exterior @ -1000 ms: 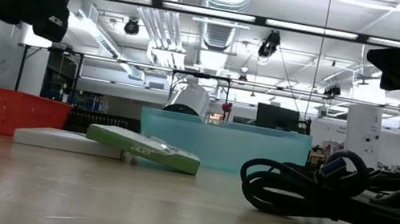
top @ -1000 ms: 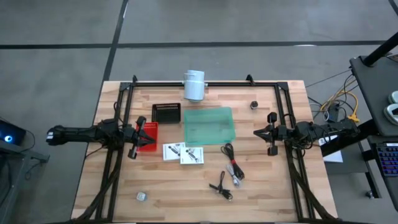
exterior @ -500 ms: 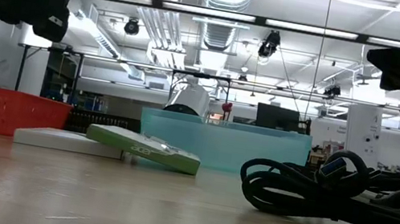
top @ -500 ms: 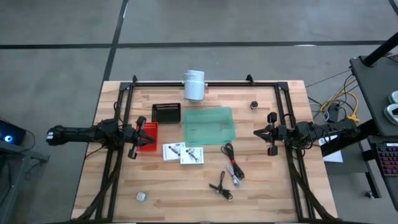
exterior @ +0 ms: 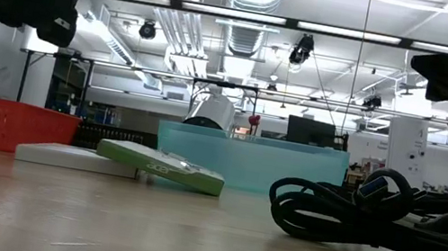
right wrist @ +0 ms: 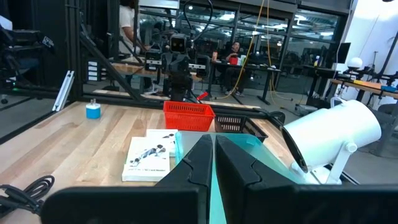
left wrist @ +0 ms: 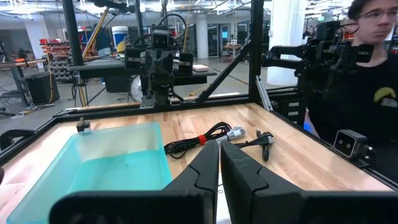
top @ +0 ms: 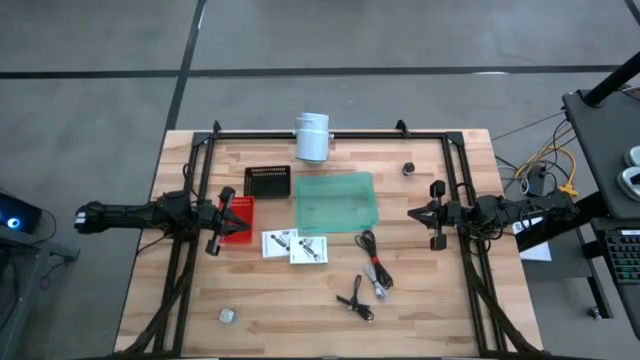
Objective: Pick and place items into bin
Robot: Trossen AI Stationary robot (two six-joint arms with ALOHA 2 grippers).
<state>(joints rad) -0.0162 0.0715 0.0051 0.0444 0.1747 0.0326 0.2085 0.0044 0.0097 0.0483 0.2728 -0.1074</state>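
Both arms parked, nothing in hand. Left claw pressed together, hanging over the red basket on the left of the teal bin. Right claw also pressed together, well right of the bin.

Items all outside the bin: two shallow boxes just in front of it, overlapping; black cables in front and slightly right; small blue-and-white item far front-left; dark knob behind-right.

Risks, by my reading: the boxes are shallow, so fingers may skid off; cables may snag or drag neighbours; small blue-and-white item may slide away when nudged.
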